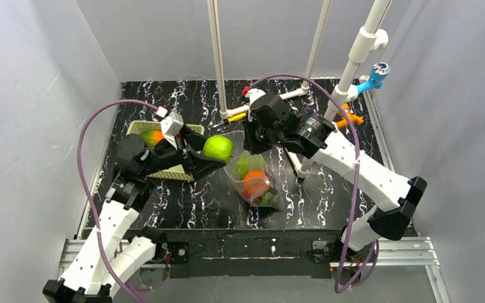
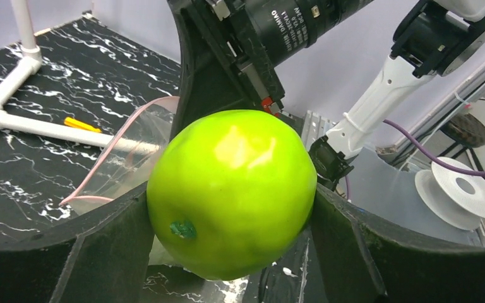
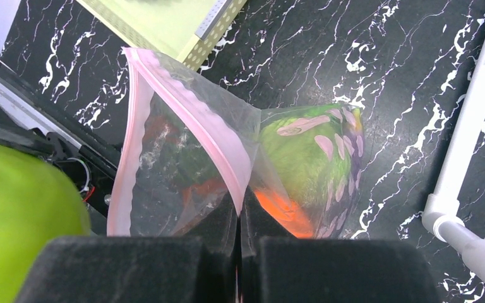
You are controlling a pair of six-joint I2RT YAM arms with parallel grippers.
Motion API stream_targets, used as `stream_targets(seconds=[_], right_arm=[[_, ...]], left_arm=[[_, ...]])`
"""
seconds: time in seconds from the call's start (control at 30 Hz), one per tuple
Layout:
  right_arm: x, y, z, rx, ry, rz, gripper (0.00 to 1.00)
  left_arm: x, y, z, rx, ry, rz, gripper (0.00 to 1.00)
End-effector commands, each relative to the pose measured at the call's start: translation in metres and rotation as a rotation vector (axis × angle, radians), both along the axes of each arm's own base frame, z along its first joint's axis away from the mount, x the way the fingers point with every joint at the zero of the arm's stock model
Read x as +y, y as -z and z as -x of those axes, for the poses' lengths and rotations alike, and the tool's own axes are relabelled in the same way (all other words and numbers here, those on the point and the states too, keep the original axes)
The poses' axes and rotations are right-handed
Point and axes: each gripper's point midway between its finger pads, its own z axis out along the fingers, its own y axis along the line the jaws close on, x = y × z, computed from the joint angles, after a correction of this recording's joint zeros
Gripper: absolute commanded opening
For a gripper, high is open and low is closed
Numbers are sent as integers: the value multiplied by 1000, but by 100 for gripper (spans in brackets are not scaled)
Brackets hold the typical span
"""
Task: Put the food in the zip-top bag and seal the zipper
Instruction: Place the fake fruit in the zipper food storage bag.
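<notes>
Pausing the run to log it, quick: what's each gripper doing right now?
Left gripper: shut on the green apple.
Right gripper: shut, pinching the zip-top bag at its mouth edge.

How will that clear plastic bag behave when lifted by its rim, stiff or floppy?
Probably floppy: the bag creases and folds where the right claw pinches its pink strip. Released, it would likely sag shut, since only that pinch seems to hold it up. The food should weigh its bottom down, so a push may just crumple it.
</notes>
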Motion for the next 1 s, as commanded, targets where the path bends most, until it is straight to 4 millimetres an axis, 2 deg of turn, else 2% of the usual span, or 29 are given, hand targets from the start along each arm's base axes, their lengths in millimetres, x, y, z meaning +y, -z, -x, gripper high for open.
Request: stream_targets(seconds=[0.0, 0.13, 0.2, 0.3, 0.43, 0.57, 0.7, 0.73, 0.77, 0.97], right_arm=[[7, -22, -2, -36, 0, -60, 1], [10, -32, -2, -51, -3, -94, 1], [8, -34, -1, -53, 2, -103, 1], [2, -33, 0, -58, 12, -95, 1], [0, -32, 0, -62, 13, -84, 1], [2, -36, 1, -60, 3, -97, 1], [1, -38, 2, -62, 3, -98, 1], [0, -37, 3, -61, 4, -98, 1], [-1, -37, 4, -61, 3, -97, 1], [-4, -38, 6, -58, 5, -99, 1]], left_arm=[[-10, 13, -10, 73, 46, -13, 5], [-21, 30, -21, 188, 96, -27, 6], [-22, 44, -32, 239, 52, -58, 12], [-16, 58, -46, 267, -37, -111, 14], [-13, 63, -48, 279, -59, -137, 30], [-13, 62, -43, 251, -43, -146, 63], [-11, 56, -34, 177, -38, -142, 81], [-10, 54, -32, 151, -46, -140, 94], [-8, 54, -31, 135, -56, -140, 98], [-9, 53, -27, 110, -54, -141, 98]])
